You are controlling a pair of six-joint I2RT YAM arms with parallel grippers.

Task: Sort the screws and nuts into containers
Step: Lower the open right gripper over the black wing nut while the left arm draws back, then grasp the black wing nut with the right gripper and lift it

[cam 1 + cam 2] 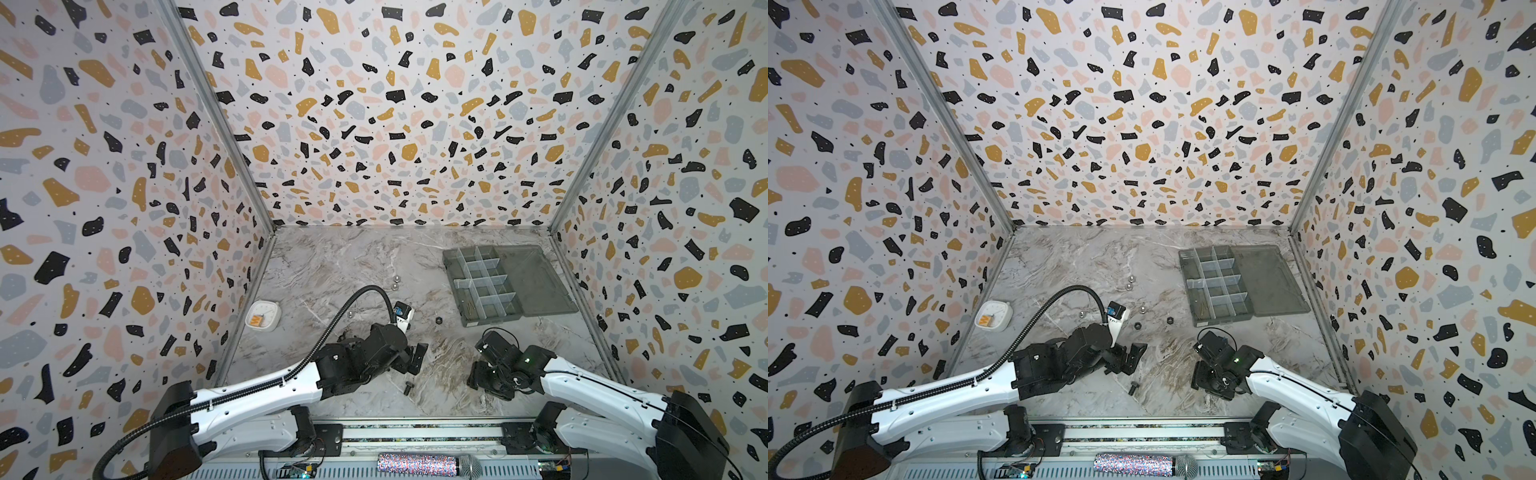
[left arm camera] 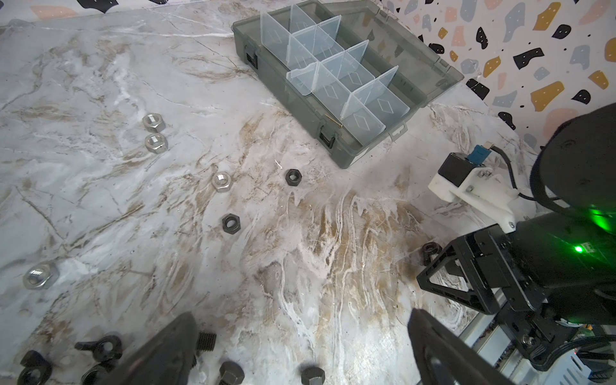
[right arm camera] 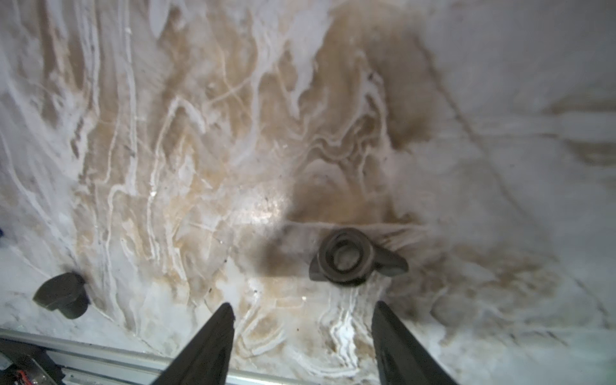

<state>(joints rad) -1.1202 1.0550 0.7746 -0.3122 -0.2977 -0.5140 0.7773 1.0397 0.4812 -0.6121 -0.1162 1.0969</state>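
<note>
Though nearly empty, organiser box, brass screws in one compartment; left hand wide and right hand part open.

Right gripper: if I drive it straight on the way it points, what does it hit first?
Probably the black wing nut lying on the marble table just ahead of the open, empty right gripper, off-centre toward one finger. Depth is unclear; it may touch the table first.
</note>
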